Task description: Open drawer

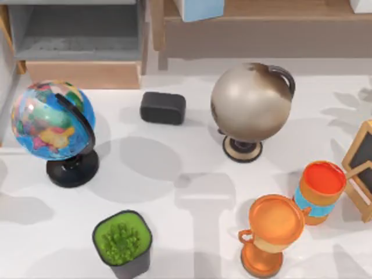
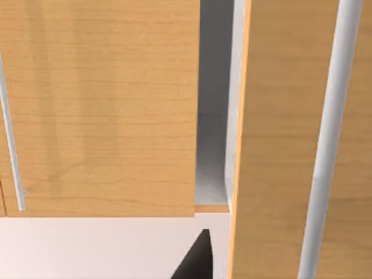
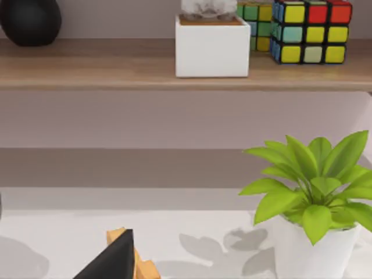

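White table [image 1: 192,192], drawer [image 2: 214,116] ajar

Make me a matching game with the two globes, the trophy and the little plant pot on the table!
Things:
1. colourful globe
2. grey globe
3. trophy
4. plant pot

Places in the top view:
A. front, left of the middle
B. front right, beside the orange cup
C. left side
D. back, right of the black box

Pairs: 1-C, 2-D, 3-B, 4-A

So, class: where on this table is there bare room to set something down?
Free: the white table between the green potted plant and orange trophy, and the centre between the coloured globe and grey globe. Crowded: the right side, around trophy, orange cup and chalkboard.
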